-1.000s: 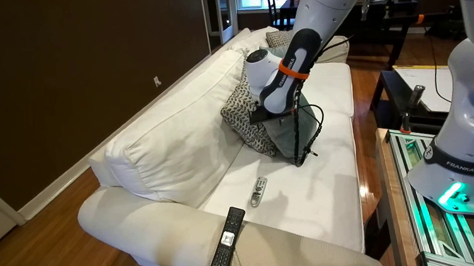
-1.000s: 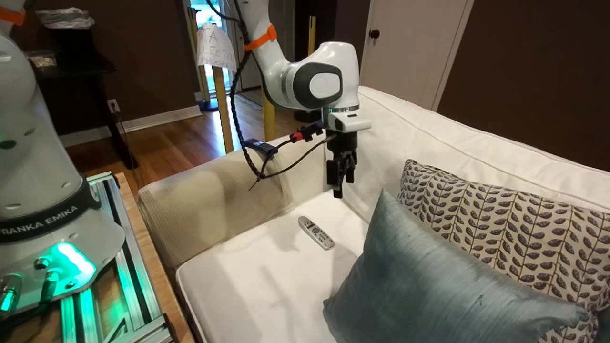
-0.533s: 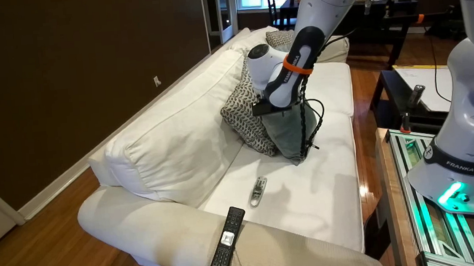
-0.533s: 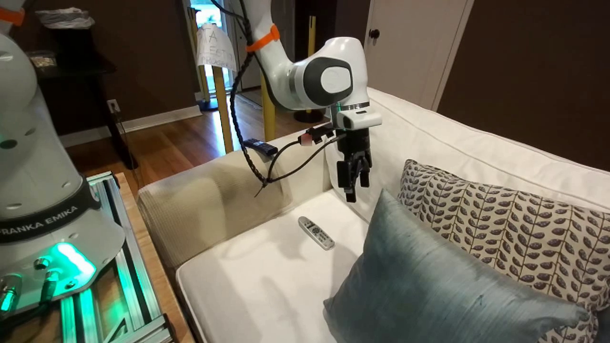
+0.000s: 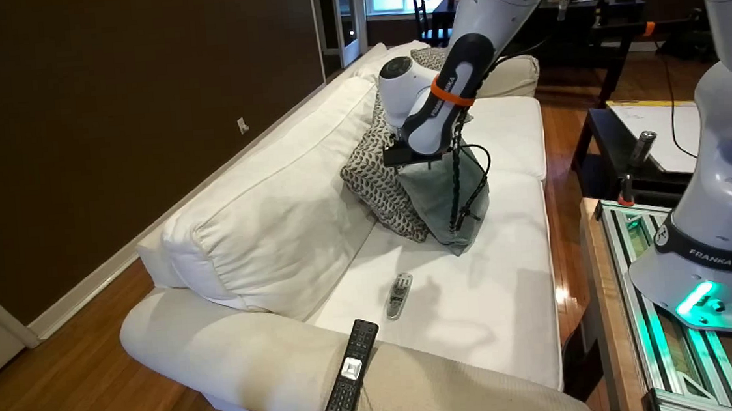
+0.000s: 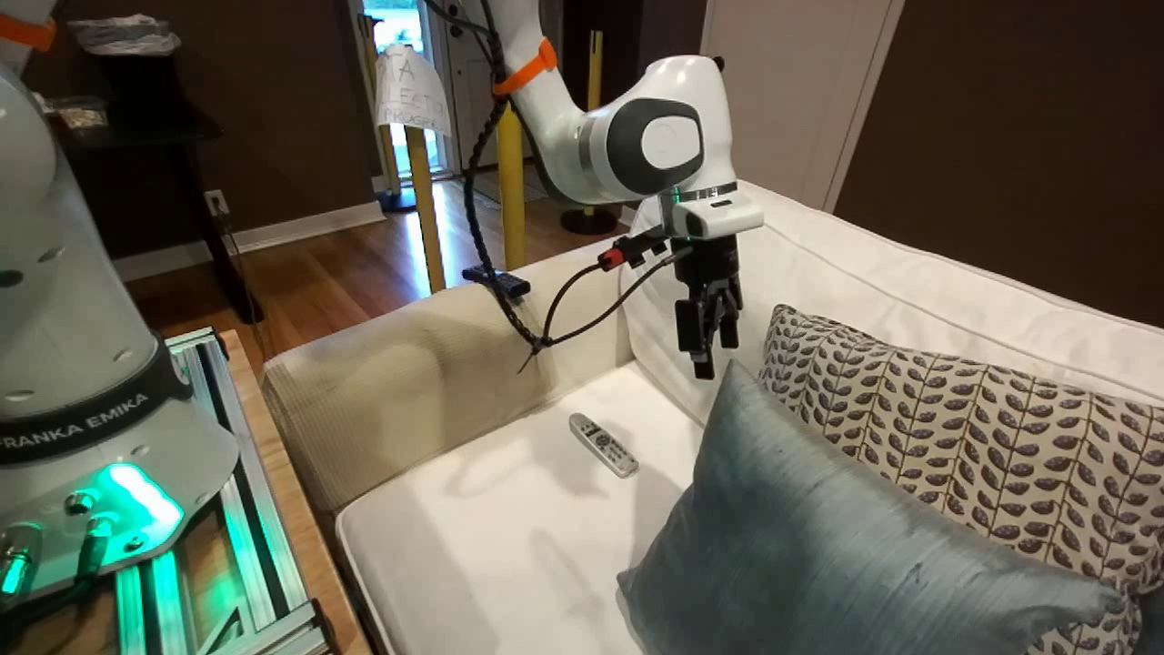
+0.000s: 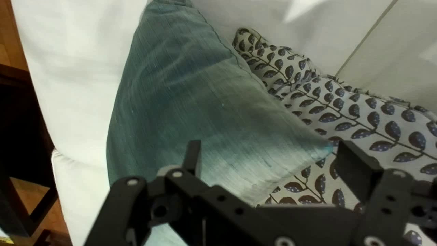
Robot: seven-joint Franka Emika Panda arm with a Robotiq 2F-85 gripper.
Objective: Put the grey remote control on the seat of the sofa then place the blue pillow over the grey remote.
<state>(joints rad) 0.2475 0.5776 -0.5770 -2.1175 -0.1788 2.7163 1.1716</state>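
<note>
The grey remote control lies flat on the seat of the cream-white sofa; it also shows in an exterior view and is out of the wrist view. The blue pillow leans against the patterned pillow, its upper corner pointing up; it fills the middle of the wrist view. My gripper points down, open and empty, just above and beside that corner. In the wrist view the corner appears between the wide-apart fingers, without visible contact. The arm hides the fingers in an exterior view.
The longer black remote lies on the near armrest. The patterned pillow stands behind the blue pillow, against the back cushion. A cable loop hangs from the wrist. The robot base stands on a wood-edged frame beside the sofa.
My gripper has moved toward the blue pillow's upper corner, rightward in an exterior view, staying at about the same height and open. The remotes and pillows have not visibly moved.
</note>
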